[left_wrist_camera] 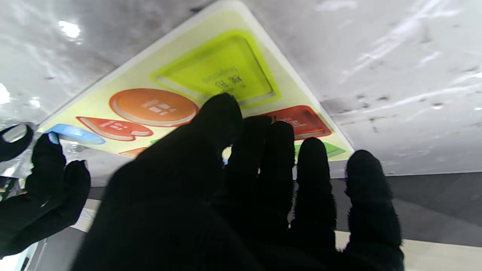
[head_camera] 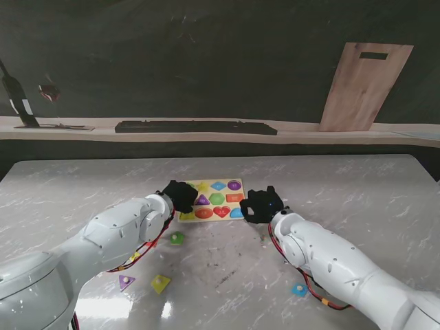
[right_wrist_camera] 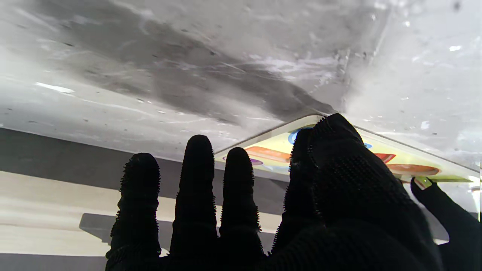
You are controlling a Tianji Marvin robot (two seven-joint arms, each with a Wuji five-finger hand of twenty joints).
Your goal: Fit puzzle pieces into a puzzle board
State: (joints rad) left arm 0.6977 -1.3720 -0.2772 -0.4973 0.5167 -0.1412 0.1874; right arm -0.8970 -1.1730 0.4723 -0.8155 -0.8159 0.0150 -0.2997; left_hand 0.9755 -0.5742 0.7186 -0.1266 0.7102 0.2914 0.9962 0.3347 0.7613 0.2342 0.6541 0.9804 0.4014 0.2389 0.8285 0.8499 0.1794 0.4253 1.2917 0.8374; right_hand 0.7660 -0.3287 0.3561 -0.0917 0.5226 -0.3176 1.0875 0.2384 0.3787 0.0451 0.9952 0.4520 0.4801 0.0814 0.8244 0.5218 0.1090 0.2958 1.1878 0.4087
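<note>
The yellow puzzle board [head_camera: 210,181] lies flat mid-table, its coloured recesses empty. My left hand [head_camera: 180,196], in a black glove, hovers over the board's left edge with fingers spread and nothing in them. In the left wrist view the fingers [left_wrist_camera: 312,177] hang over the board [left_wrist_camera: 113,90], close to a yellow-green recess [left_wrist_camera: 218,73] that looks empty. My right hand [head_camera: 261,205] sits at the board's right near corner, fingers apart and holding nothing. Its thumb [right_wrist_camera: 339,150] covers part of the board [right_wrist_camera: 380,139] in the right wrist view.
Loose pieces lie nearer to me: a green one [head_camera: 177,238], a purple triangle [head_camera: 126,281], a yellow-green piece [head_camera: 160,283] and a blue piece [head_camera: 300,289] by the right forearm. A wooden board [head_camera: 364,86] leans on the far wall behind a shelf.
</note>
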